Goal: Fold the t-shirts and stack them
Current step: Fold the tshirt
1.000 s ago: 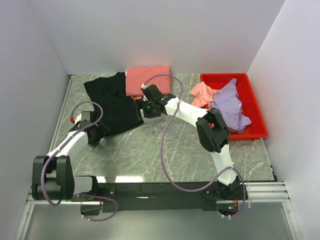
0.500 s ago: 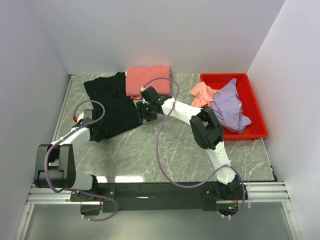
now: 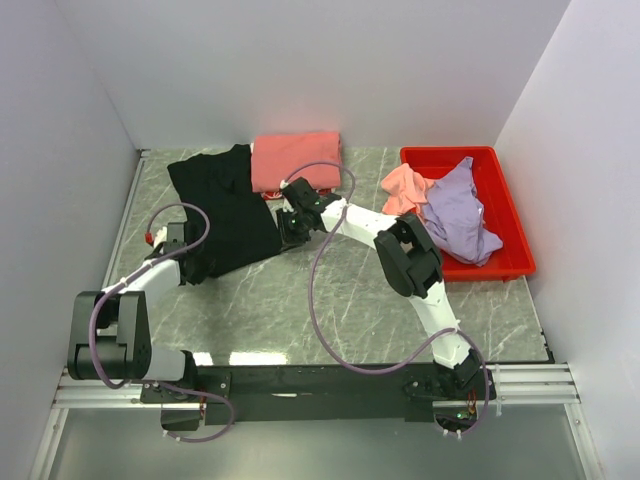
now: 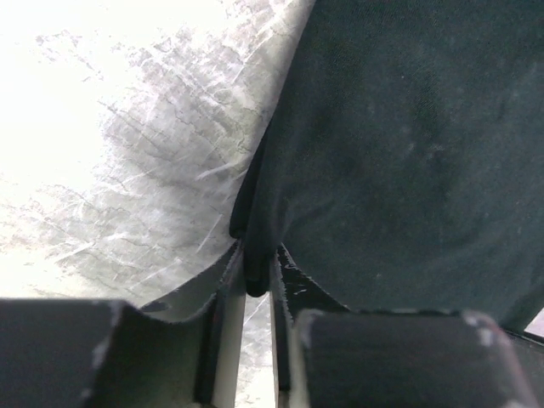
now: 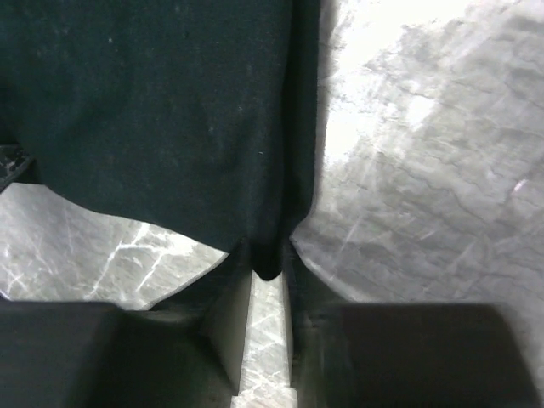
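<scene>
A large black t-shirt [image 3: 222, 205] lies spread on the marble table at the back left. My left gripper [image 3: 192, 266] is shut on its near left corner; in the left wrist view the black cloth [image 4: 399, 136] is pinched between the jaws at my left gripper [image 4: 257, 270]. My right gripper [image 3: 288, 231] is shut on the shirt's near right corner, with the black cloth [image 5: 153, 110] caught at my right gripper [image 5: 269, 255]. A folded coral-red t-shirt [image 3: 296, 159] lies behind the black one. A pink t-shirt [image 3: 404, 186] and a lavender t-shirt [image 3: 457, 209] lie crumpled in the bin.
A red plastic bin [image 3: 505, 220] stands at the back right of the table. White walls close in the table on the left, back and right. Purple cables loop from both arms over the marble table [image 3: 300, 310].
Both grippers have closed from wide open onto the near corners of the black t-shirt. The left gripper shifted slightly forward to the shirt's edge; the right arm drew in a little.
</scene>
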`<state>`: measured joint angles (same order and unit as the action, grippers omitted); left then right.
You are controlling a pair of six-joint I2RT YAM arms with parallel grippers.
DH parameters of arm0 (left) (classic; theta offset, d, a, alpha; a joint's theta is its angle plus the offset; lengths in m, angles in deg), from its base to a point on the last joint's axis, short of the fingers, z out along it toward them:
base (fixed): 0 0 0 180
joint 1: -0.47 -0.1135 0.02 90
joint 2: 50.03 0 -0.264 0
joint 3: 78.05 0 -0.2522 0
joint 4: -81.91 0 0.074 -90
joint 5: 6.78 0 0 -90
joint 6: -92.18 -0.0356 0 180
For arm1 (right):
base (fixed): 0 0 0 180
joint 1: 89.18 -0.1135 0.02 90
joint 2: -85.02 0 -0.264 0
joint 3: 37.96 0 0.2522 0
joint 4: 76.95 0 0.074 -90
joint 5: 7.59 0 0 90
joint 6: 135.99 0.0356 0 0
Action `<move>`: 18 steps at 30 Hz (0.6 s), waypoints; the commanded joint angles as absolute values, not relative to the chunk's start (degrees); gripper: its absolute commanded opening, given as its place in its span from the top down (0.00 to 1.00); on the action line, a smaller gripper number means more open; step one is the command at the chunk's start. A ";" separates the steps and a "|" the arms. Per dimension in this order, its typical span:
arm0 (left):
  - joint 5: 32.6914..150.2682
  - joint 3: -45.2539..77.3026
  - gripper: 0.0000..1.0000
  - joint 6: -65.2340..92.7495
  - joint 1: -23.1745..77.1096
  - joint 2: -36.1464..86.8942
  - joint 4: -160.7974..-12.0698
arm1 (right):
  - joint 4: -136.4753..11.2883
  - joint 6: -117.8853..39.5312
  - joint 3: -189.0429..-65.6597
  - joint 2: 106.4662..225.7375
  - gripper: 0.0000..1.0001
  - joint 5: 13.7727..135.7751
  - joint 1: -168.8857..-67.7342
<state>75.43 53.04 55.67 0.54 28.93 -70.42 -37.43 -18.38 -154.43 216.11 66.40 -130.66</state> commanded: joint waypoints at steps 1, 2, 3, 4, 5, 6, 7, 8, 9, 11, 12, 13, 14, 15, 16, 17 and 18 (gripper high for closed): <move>75.04 55.50 0.83 55.70 0.64 29.25 -68.16 | -39.37 -17.78 -153.93 216.77 0.81 63.61 -130.93; 75.13 55.59 0.97 55.53 0.64 29.25 -68.16 | -39.54 -17.78 -153.67 216.60 0.86 63.43 -131.02; 75.05 55.67 0.99 55.53 0.64 28.90 -67.81 | -39.89 -17.69 -152.71 216.33 0.96 63.34 -131.02; 74.87 55.76 0.99 55.44 0.64 28.55 -67.55 | -40.07 -17.78 -152.18 215.98 1.00 63.34 -131.11; 74.87 56.02 0.99 55.35 0.73 28.02 -67.28 | -39.99 -17.87 -151.48 214.59 1.00 64.21 -131.19; 74.43 56.72 0.99 55.87 0.64 27.23 -66.84 | -39.64 -18.13 -149.82 213.61 1.00 64.66 -131.19; 73.65 57.08 0.99 56.40 0.64 25.05 -65.19 | -40.07 -18.39 -148.41 212.30 1.00 65.10 -131.28; 73.38 57.52 0.99 56.75 0.73 23.55 -64.39 | -40.51 -18.92 -146.92 209.50 1.00 65.36 -131.28; 73.20 58.48 0.99 57.89 0.91 20.05 -63.42 | -40.51 -19.36 -144.64 208.00 1.00 65.28 -131.20; 72.67 59.36 0.99 59.04 1.61 15.56 -60.43 | -40.25 -20.50 -142.61 203.78 1.00 65.02 -131.28; 72.41 60.06 0.99 60.52 2.05 13.19 -59.29 | -40.34 -20.76 -140.25 202.54 1.00 63.97 -131.28; 72.15 60.33 0.99 61.06 2.92 8.46 -58.24 | -40.42 -21.03 -139.01 201.05 1.00 63.70 -131.28; 72.06 60.51 0.99 62.54 3.19 6.07 -55.27 | -39.56 -21.12 -137.17 198.77 1.00 63.17 -131.46; 72.06 60.51 0.99 63.17 3.98 1.60 -53.93 | -39.20 -21.47 -136.28 197.62 1.00 62.30 -131.55; 72.14 60.51 0.99 63.61 4.33 -0.62 -52.79 | -38.85 -21.99 -135.31 195.35 1.00 62.03 -131.55; 73.36 60.25 0.99 64.40 4.51 -2.73 -50.08 | -37.89 -22.00 -133.47 194.02 1.00 61.76 -131.63; 74.33 60.16 0.99 64.58 4.95 -6.66 -49.18 | -37.44 -22.08 -132.41 192.70 1.00 61.50 -131.63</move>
<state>75.25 60.64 61.66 4.24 0.53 -56.39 -40.95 -20.06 -134.89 199.10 62.71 -131.82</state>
